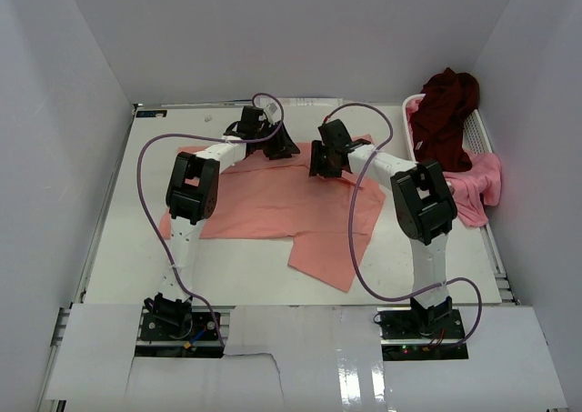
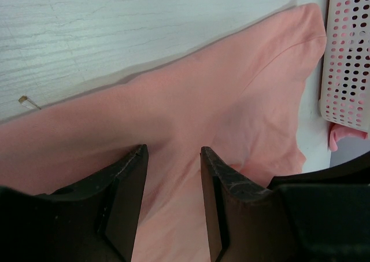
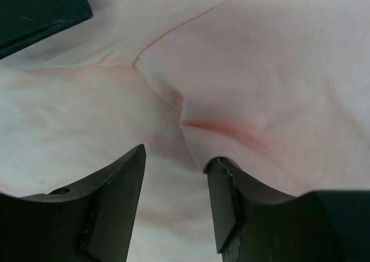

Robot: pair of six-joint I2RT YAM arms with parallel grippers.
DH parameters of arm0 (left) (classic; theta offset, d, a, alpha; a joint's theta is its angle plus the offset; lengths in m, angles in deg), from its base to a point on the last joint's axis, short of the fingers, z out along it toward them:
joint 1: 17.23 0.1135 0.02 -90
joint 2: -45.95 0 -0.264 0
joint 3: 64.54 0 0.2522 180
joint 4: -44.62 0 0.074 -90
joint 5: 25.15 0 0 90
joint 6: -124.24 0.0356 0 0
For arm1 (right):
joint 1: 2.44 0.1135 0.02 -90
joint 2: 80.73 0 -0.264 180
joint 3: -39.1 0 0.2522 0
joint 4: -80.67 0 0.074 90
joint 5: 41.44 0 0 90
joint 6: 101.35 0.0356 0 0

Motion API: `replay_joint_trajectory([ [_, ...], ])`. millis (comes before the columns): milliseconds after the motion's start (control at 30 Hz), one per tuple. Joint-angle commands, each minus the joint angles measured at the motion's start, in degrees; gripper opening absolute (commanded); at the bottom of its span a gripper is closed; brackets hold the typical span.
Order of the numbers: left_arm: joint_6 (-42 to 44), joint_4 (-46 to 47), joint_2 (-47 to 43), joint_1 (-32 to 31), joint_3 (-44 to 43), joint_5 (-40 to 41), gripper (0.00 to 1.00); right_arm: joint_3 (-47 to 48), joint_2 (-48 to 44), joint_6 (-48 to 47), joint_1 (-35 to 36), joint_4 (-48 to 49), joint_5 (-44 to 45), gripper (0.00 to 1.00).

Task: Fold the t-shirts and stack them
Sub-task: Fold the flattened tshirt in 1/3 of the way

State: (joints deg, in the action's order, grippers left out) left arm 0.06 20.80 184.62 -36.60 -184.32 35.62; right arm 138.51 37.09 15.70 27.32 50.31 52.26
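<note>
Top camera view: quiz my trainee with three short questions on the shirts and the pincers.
1. True or false: the dark maroon t-shirt is heaped in the white basket.
2. Which shirt lies spread flat on the table? A the maroon one, B the salmon-pink t-shirt, C the brighter pink one.
3. Fill in: the left pincer and the right pincer both have jaws standing ____.
Key: 1 true; 2 B; 3 open.

1 salmon-pink t-shirt (image 1: pixel 273 207), 1 dark maroon t-shirt (image 1: pixel 446 112), 1 brighter pink t-shirt (image 1: pixel 477 189), 1 white basket (image 1: pixel 479 132), 2 arms (image 1: pixel 193 189) (image 1: pixel 423 203)
</note>
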Motion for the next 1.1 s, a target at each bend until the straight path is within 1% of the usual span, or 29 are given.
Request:
replay_joint_trajectory([
  [0,2.00,-5.31,-2.26,-0.49,0.11,2.34,0.53,2.86,1.97,-1.47,0.12,0.25,1.39,0.52],
  [33,2.09,-5.40,-2.27,-0.40,0.11,2.51,0.53,3.29,2.50,-1.56,0.04,0.34,1.22,0.47],
  [67,2.18,-5.40,-2.27,-0.40,0.20,2.60,0.53,3.56,2.76,-1.65,0.04,0.25,1.30,0.36],
  [133,2.36,-5.58,-2.27,-0.40,0.20,2.69,0.53,4.09,3.29,-1.65,-0.05,0.25,1.13,0.26],
  [167,2.36,-5.58,-2.27,-0.40,0.20,2.69,0.53,4.35,3.47,-1.56,-0.23,0.34,1.13,0.17],
  [267,2.36,-5.76,-2.27,-0.49,0.20,2.69,0.53,4.62,3.38,-1.56,-0.58,0.25,1.22,0.08],
  [400,2.36,-5.67,-2.27,-0.40,0.11,2.69,0.53,4.79,2.51,-0.51,-1.54,0.16,0.34,0.08],
  [467,2.18,-5.75,-2.18,-0.40,0.11,2.69,0.53,4.44,1.71,0.89,-2.85,0.08,-1.76,0.08],
  [567,2.09,-5.67,-2.09,-0.40,0.20,2.60,0.53,3.22,0.40,5.28,-5.23,0.34,-7.21,0.08],
  [700,2.09,-5.67,-2.18,-0.40,0.20,2.69,0.53,-0.90,-0.31,12.75,-8.04,1.48,-14.67,0.08],
  [767,2.01,-5.67,-2.18,-0.49,0.11,2.52,0.53,-3.28,-0.40,17.93,-9.53,5.42,-20.91,0.08],
  [833,2.01,-5.76,-2.35,-0.40,0.11,2.51,0.53,-8.11,-0.66,21.62,-10.42,9.90,-27.31,0.08],
  [867,2.01,-5.67,-2.53,-0.40,0.20,2.51,0.54,-9.61,-1.01,24.86,-10.51,14.45,-28.65,0.08],
  [933,2.09,-5.76,-2.70,-0.40,0.28,2.60,0.53,-14.07,-1.97,28.22,-10.60,20.00,-32.86,0.08],
  [967,2.18,-5.67,-2.70,-0.49,0.37,2.69,0.53,-15.23,-2.15,31.19,-10.60,24.90,-34.28,0.08],
  [1033,2.18,-5.67,-2.88,-0.40,0.46,2.78,0.53,-17.61,-2.33,34.37,-10.60,28.80,-38.14,0.08],
  [1067,2.18,-5.67,-2.88,-0.40,0.37,2.87,0.53,-18.23,-2.24,37.26,-10.51,32.73,-39.38,0.08],
])
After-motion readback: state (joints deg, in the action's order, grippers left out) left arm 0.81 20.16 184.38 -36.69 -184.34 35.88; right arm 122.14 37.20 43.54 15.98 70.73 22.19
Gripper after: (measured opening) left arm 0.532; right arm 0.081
